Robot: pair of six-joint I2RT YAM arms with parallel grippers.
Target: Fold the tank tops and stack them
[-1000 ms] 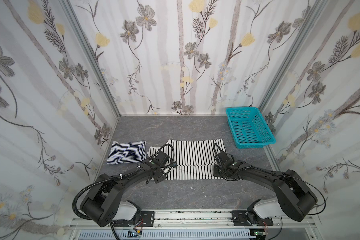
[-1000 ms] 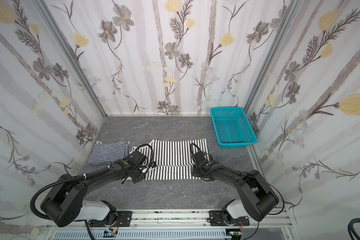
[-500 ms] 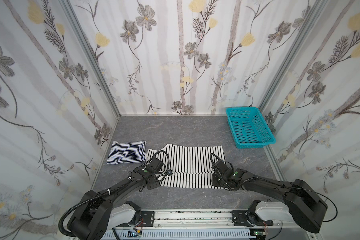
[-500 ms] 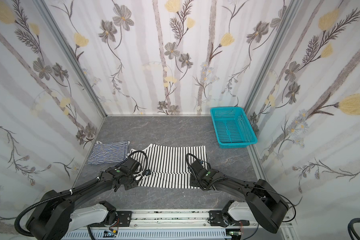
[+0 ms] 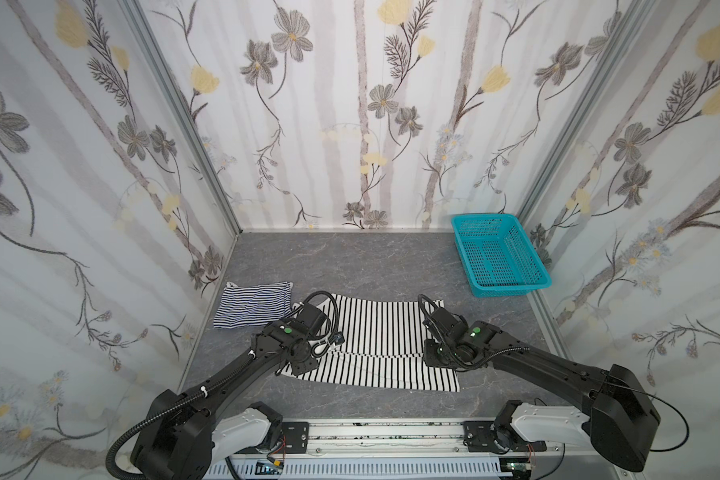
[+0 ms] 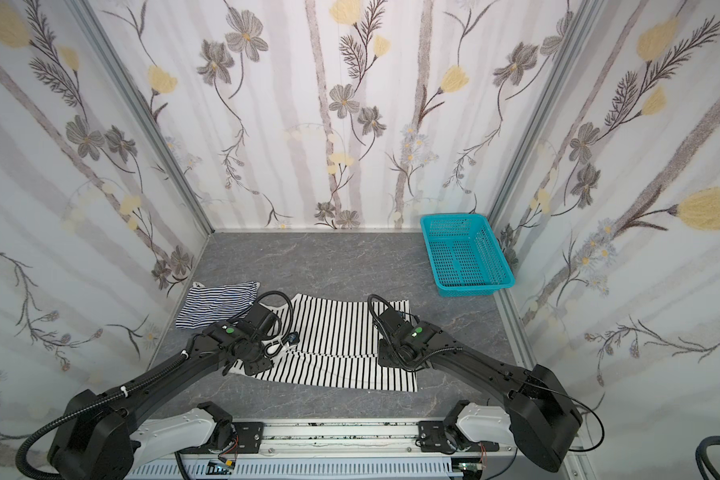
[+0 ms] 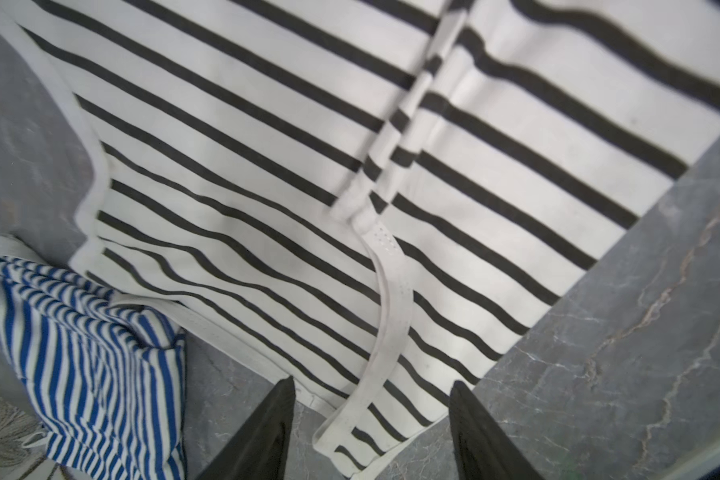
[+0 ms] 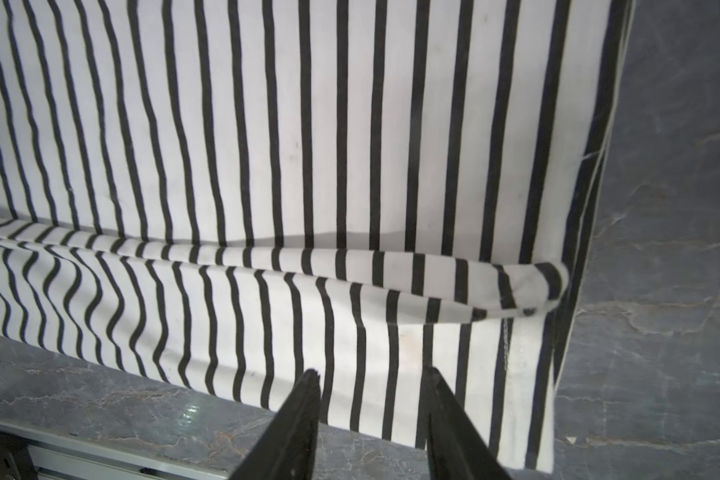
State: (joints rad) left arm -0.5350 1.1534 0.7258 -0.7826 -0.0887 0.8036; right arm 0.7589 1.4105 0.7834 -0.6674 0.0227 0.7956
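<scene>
Black-and-white striped top (image 5: 375, 328) lies spread centrally, a fold already across it, likely half done; the navy-striped top (image 5: 252, 305) sits folded just beside it, probably the stack's base. Left end effector (image 7: 371, 386) and right end effector (image 8: 371, 374) hover spread, holding nothing. Grey marbled tabletop (image 5: 350, 257), floral-papered walls (image 5: 350, 124).

The black-striped top (image 5: 375, 328) lies flat on the surface (image 5: 350, 266), a crosswise fold across its near half. The navy-striped top (image 5: 252, 305) lies folded beside its far-left corner.

Lab test cell, floral-papered walls (image 5: 350, 124)
</scene>
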